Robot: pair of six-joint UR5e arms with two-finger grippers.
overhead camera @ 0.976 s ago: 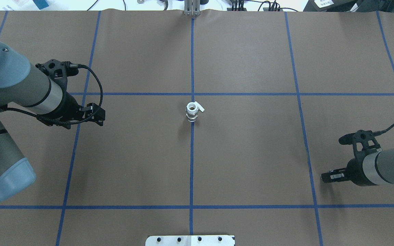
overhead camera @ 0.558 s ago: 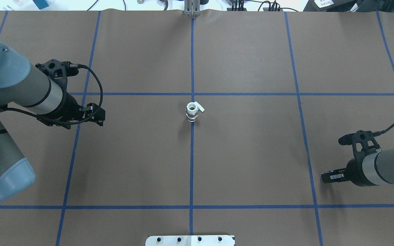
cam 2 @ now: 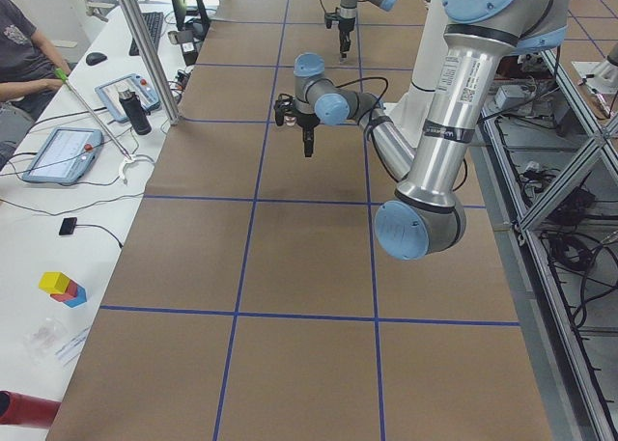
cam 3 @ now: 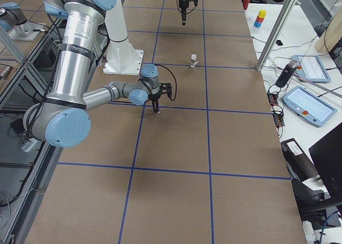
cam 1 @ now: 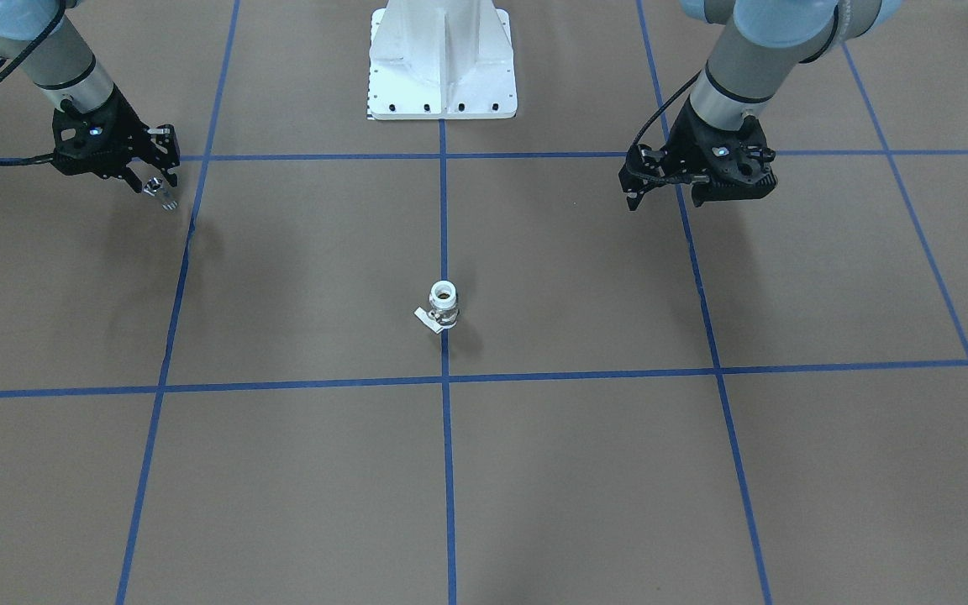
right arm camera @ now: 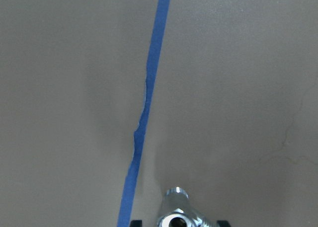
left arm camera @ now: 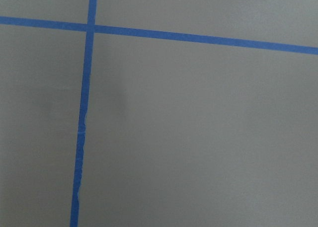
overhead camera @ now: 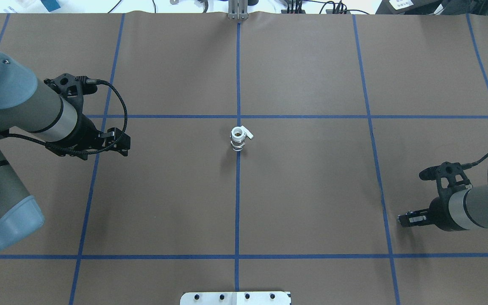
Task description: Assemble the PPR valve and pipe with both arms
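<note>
Across brown table (overhead camera: 311, 190) gridded in blue tape (overhead camera: 237, 212), white-ended silvery valve (overhead camera: 238, 140) upright at centre, right gripper (cam 1: 156, 186) closing around short silvery pipe (right arm camera: 173, 214), left gripper (cam 1: 732, 200) spread, empty.

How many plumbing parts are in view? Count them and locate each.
2. The PPR valve stands upright on the centre tape line; the pipe is between the right gripper's still-open fingers. No others show.

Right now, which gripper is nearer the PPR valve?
Left. The left gripper is straight out left of the PPR valve; the right gripper is farther off, to its right and nearer the robot.
</note>
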